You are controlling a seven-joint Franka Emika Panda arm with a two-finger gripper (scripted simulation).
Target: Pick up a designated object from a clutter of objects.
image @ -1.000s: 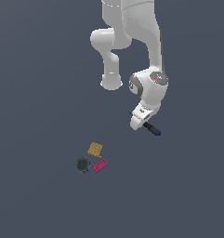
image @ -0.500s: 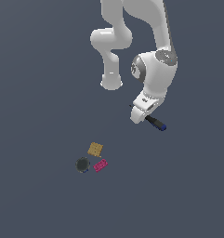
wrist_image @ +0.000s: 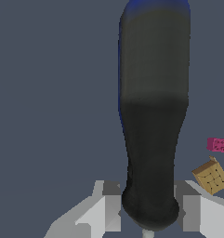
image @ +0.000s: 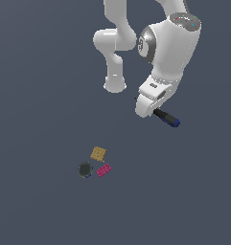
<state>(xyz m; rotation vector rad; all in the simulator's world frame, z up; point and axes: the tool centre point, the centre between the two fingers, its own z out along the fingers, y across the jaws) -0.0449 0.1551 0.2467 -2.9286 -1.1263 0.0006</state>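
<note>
The gripper (image: 150, 109) hangs high over the surface (image: 40, 95) with its jaws clamped on the screwdriver (image: 167, 117), which sticks out toward the exterior view's right, black handle first and blue cap at the far tip. In that view the gripper body hides the jaws and most of the shaft; only a thin dark sliver shows at its other side.

In the wrist view the screwdriver (wrist_image: 153, 121) fills the middle, its handle pinched between the two fingers (wrist_image: 190, 207), the blue cap cut off by the frame edge and the metal shaft barely visible at the grip.

Well apart on the surface lie the cracker (image: 98, 153), the brick (image: 103, 170) and the disc (image: 85, 169), close together. The wrist view catches only the cracker (wrist_image: 211, 176) and a cropped end of the brick (wrist_image: 219, 145); the disc is out of frame.
</note>
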